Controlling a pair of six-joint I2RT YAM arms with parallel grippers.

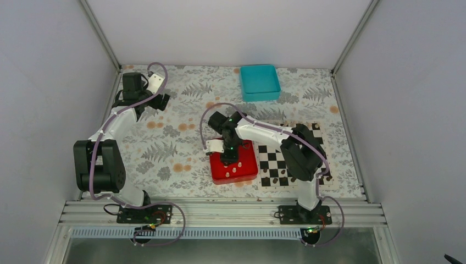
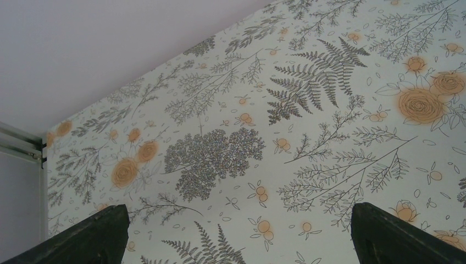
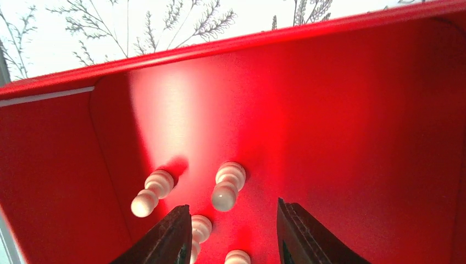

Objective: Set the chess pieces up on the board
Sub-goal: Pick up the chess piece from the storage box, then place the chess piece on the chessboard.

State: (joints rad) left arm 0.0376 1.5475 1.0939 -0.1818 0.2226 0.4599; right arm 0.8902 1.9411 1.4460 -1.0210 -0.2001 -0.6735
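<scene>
My right gripper hangs inside the red tray, which lies left of the board. In the right wrist view the gripper is open with its fingers low over the tray floor. Several pale chess pieces stand there: one just ahead between the fingers, one to the left, one beside the left finger and one between the fingers at the frame's bottom. My left gripper is far left at the back, open and empty.
A teal tray sits at the back middle. A few dark pieces stand on the board's near rows. The red tray's wall rises close on the left of my right gripper. Enclosure walls ring the flowered table.
</scene>
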